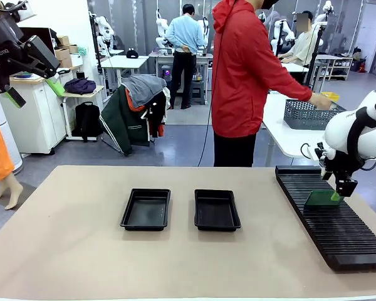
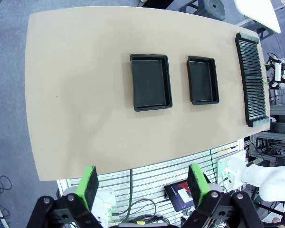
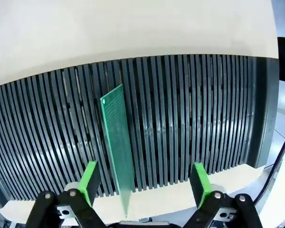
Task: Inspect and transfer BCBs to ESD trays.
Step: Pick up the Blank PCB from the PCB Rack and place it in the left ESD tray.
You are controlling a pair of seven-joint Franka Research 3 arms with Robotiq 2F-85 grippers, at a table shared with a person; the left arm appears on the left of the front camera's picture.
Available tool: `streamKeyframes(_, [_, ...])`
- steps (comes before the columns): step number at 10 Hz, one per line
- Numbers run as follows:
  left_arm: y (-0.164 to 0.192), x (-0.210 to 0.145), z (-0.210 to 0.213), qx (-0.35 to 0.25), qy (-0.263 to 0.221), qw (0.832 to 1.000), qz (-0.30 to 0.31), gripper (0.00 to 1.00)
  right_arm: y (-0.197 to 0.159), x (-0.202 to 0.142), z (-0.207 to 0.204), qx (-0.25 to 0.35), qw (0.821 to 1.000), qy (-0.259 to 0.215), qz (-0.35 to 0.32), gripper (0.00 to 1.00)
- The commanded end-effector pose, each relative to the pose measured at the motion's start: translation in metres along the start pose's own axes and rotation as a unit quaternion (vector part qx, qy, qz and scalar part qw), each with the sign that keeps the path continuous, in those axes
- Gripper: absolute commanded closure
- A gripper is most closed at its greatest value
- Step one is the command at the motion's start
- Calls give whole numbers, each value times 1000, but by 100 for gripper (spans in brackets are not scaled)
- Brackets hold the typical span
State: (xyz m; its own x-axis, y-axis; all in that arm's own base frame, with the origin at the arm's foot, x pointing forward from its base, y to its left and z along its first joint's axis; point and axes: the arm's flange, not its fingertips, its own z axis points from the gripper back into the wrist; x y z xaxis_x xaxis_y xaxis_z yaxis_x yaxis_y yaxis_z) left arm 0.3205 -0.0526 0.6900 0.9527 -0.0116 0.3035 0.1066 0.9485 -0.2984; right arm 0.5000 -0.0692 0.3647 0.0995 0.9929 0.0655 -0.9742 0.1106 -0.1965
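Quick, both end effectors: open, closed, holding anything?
Left end effector: open, empty, high above the table.
Right end effector: open, astride a BCB standing in the rack, not gripping it.

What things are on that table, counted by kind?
Black trays: 2
Black slotted rack: 1
Green circuit board, standing in the rack: 1
Total: 4

Two shallow black ESD trays, left tray (image 1: 146, 209) and right tray (image 1: 217, 209), side by side mid-surface (image 1: 81, 251), floors bare, one green BCB (image 3: 118, 142) upright on edge in slotted rack (image 1: 344, 238) along the surface's right edge
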Motion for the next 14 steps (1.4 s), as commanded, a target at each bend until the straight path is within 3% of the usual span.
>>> streamKeyframes(1, [1,-1,-1,0,0,1000,1,0,0,3,1,-1,1000,0,3,0])
streamKeyframes(8, [1,-1,-1,0,0,1000,1,0,0,4,0,0,1000,0,4,0])
streamKeyframes(10, [1,-1,-1,0,0,1000,1,0,3,-2,0,-1,999,-19,26,0])
streamKeyframes(14, [1,-1,-1,0,0,1000,1,0,9,-6,-5,-4,999,-23,31,14])
